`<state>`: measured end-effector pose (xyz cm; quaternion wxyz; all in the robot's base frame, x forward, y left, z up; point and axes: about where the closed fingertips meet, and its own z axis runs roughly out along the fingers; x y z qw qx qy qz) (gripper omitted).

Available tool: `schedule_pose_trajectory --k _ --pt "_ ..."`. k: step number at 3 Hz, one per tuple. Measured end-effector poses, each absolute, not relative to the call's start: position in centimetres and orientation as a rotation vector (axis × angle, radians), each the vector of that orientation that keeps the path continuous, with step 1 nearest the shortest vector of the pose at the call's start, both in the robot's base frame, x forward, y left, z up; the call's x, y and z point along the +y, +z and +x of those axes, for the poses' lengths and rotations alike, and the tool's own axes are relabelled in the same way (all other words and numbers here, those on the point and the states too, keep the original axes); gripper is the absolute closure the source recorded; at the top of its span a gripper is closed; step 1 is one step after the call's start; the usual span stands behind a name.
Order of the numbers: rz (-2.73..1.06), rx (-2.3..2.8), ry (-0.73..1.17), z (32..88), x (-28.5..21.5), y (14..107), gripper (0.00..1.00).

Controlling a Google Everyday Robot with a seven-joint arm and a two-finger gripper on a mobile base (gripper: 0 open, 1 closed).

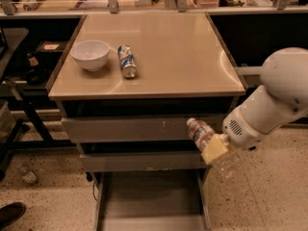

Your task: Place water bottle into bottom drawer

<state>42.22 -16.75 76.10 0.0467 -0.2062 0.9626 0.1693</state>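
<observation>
A small clear water bottle (201,133) with a pale label hangs tilted in front of the cabinet's right side, cap end pointing up-left. My gripper (215,149) is shut on the bottle's middle, its tan finger across the label; the white arm reaches in from the right. Below and to the left, the bottom drawer (150,196) stands pulled out, a shallow grey tray with low side walls. The bottle is above the drawer's right wall, level with the two upper drawer fronts.
A white bowl (90,55) and a blue-and-silver can (127,61) lying on its side rest on the tan cabinet top (173,47). Dark shelving stands to the left. A dark shoe (10,214) sits on the speckled floor at lower left.
</observation>
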Motion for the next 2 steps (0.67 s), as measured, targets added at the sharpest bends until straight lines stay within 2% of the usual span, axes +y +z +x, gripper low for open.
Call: schedule_pose_trajectory --k 2 --pt "-0.488 2.91 0.642 43.1 -13.1 66.2 1.0"
